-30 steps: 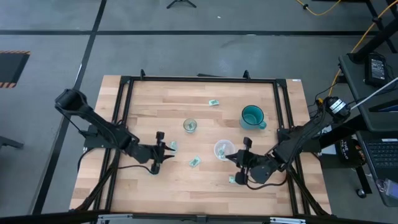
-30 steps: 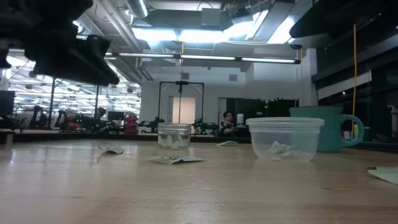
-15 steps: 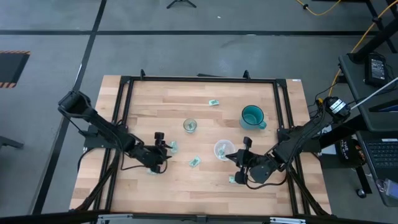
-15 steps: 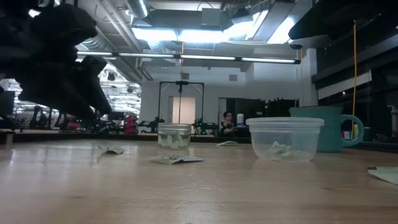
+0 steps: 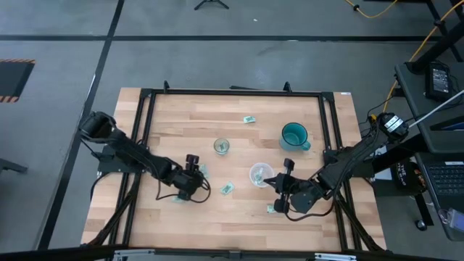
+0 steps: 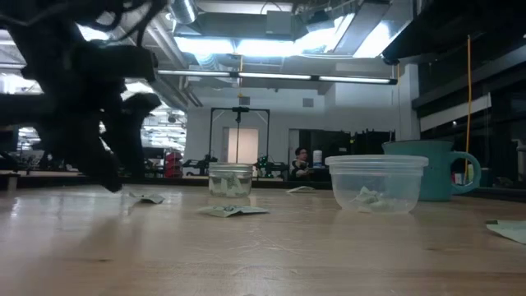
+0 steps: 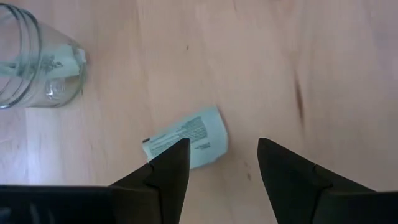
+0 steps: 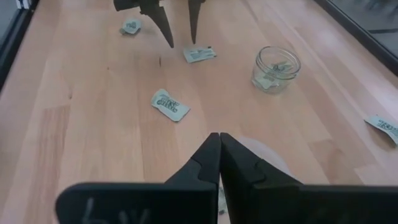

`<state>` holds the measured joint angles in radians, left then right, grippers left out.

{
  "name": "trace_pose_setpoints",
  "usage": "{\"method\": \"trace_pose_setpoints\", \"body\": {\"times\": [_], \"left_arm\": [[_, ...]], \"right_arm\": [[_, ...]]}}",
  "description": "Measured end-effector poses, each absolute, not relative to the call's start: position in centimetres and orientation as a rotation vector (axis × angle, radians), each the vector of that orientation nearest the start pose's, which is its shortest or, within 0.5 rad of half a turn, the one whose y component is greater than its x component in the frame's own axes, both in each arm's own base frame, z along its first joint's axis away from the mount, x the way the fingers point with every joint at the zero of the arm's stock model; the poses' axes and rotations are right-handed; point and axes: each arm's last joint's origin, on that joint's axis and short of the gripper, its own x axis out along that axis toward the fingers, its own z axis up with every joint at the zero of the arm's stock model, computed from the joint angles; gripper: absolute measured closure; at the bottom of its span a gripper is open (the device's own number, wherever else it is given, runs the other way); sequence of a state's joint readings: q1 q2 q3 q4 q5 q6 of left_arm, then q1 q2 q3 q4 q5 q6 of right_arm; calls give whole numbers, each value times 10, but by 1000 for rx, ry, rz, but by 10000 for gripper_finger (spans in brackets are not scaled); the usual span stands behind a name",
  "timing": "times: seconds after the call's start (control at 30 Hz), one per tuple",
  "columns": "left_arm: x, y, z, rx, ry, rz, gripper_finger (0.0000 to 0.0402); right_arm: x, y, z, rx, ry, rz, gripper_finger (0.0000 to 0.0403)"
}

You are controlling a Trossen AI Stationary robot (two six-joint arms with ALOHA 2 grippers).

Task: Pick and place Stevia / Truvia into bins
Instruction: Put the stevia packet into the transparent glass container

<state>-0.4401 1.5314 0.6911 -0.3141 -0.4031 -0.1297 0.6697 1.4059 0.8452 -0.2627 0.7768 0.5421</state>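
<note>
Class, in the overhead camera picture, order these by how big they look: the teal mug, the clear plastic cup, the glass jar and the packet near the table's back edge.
1. Teal mug
2. Clear plastic cup
3. Glass jar
4. Packet near the back edge, the smallest

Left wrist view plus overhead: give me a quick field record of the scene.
left tool: open, fingers either side of a packet's edge, above table
target packet: flat on wood, not gripped
glass jar: upright, packets inside
plastic cup: packet inside
right tool: shut, near the cup
teal mug: right rear
loose packets: several on table
</note>
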Motion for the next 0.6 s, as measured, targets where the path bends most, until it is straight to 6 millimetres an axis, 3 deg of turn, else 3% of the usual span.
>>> {"method": "trace_pose_setpoints", "body": {"times": [0.6], "left_arm": [[247, -80, 132, 259, 1144, 5, 219]], "right_arm": [[228, 155, 219, -28, 569, -261, 389]]}}
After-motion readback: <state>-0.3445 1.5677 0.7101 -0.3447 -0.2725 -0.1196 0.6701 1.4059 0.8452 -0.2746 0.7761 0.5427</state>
